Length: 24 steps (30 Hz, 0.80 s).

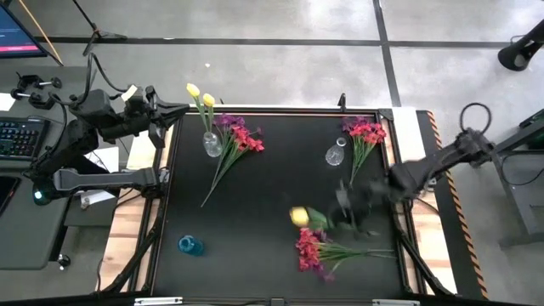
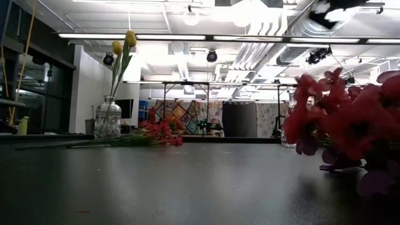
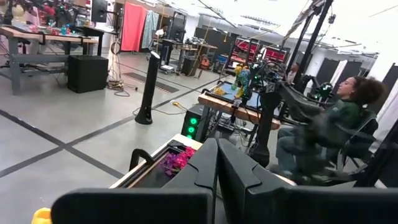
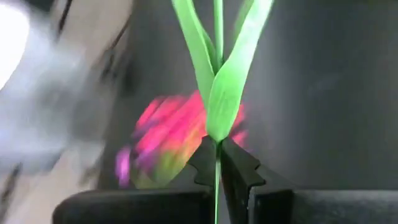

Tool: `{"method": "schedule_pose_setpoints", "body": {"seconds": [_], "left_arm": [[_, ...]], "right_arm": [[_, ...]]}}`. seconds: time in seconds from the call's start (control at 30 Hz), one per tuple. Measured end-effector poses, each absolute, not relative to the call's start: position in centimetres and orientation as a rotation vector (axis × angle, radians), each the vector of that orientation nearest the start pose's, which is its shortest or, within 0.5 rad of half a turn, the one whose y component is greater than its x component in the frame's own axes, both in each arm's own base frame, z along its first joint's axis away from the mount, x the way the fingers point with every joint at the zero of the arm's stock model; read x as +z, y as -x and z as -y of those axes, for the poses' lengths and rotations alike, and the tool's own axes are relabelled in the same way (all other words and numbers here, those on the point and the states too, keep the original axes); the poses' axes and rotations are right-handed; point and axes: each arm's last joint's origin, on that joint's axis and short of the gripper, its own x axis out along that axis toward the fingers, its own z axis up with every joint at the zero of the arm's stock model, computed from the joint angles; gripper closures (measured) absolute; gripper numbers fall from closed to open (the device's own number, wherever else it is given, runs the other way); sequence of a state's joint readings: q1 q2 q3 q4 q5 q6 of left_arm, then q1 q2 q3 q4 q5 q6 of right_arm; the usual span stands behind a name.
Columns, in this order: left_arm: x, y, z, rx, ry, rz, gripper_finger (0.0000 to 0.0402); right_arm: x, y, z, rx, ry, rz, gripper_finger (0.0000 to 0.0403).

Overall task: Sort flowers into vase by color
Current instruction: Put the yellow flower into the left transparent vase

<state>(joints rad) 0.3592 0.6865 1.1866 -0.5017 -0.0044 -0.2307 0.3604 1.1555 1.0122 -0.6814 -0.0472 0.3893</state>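
The right gripper point(image 4: 217, 163) sits over the black table point(image 1: 255, 221) toward its right edge, fingers pinched tight on the green stem of a yellow flower point(image 1: 299, 217), whose bloom hangs just to the gripper's left. Bare tabletop stretches out to the left of it, across to a small blue vase point(image 1: 190, 246) near the front left corner. Just in front of the gripper lies a loose red-pink and purple bunch point(image 1: 311, 250); behind it stands an empty clear vase point(image 1: 335, 155) beside another red bunch point(image 1: 366, 132). Far to its left, a clear vase point(image 1: 212, 143) holds two yellow flowers point(image 1: 201, 94), a third bunch point(image 1: 240, 136) lying beside it. The left gripper point(image 3: 217, 174) waits off the table's left rear corner, fingers together and empty. The right arm is blurred in the high view.
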Motion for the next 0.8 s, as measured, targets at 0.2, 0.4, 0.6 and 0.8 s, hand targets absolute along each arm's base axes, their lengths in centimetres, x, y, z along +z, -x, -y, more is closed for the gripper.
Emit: {"method": "schedule_pose_setpoints", "body": {"seconds": [0.2,0.4,0.6,0.8], "left_arm": [[44.1,-9.2,-3.5,0.361,0.219,0.046,0.0401],[44.7,-9.2,-3.5,0.360,0.170,0.094,0.0402],[45.7,-9.1,-3.4,0.359,0.094,0.190,0.0402],[45.9,-9.0,-3.6,0.407,0.074,0.209,0.0402]], "right_arm": [[32.1,-26.3,-2.2,0.087,-0.069,-0.448,0.0403],[32.4,-32.9,3.5,0.004,0.040,0.067,0.0403],[30.3,-39.1,6.8,0.019,-0.019,0.407,0.0403],[30.5,-46.4,7.9,0.079,0.065,0.456,0.0403]]}}
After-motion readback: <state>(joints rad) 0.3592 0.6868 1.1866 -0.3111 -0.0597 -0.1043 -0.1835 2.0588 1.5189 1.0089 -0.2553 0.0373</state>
